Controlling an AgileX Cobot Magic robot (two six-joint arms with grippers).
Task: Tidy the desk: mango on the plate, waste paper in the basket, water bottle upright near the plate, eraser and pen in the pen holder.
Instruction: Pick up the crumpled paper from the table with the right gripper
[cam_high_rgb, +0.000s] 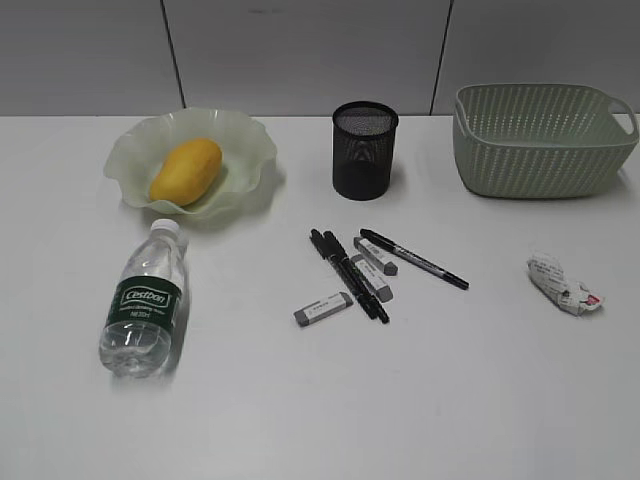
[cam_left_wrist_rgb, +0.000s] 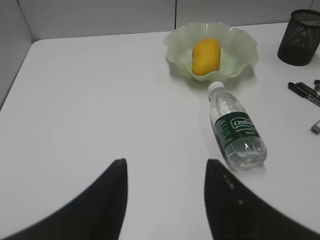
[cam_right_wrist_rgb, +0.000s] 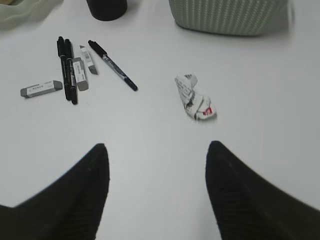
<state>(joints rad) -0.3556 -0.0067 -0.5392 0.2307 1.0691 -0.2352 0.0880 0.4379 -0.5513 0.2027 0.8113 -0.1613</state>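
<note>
Exterior view: the mango (cam_high_rgb: 186, 170) lay inside the plate (cam_high_rgb: 245, 135) at the back left of the desk (cam_high_rgb: 300, 420). The water bottle (cam_high_rgb: 143, 300) lay on its side just in front of the plate, cap toward it. The pen holder (cam_high_rgb: 364, 150) stood upright at back centre, the basket (cam_high_rgb: 540, 140) at back right. In front of the holder lay three black pens (cam_high_rgb: 348, 275) and three erasers (cam_high_rgb: 323, 310), loosely bunched, some touching. The waste paper (cam_high_rgb: 565, 284) sat on the desk in front of the basket, apart from it. Neither of my arms showed here.

Left wrist view: my left gripper (cam_left_wrist_rgb: 165, 200) hung over bare desk with its jaws parted and nothing between them. The bottle lay ahead and to the right, the plate with the mango beyond it, the pen holder at the far right edge.

Right wrist view: my right gripper (cam_right_wrist_rgb: 157, 195) was released, jaws spread wide, holding nothing. The waste paper lay just ahead, slightly right of the gap. Pens and erasers lay to the upper left; the basket wall showed at the top.
</note>
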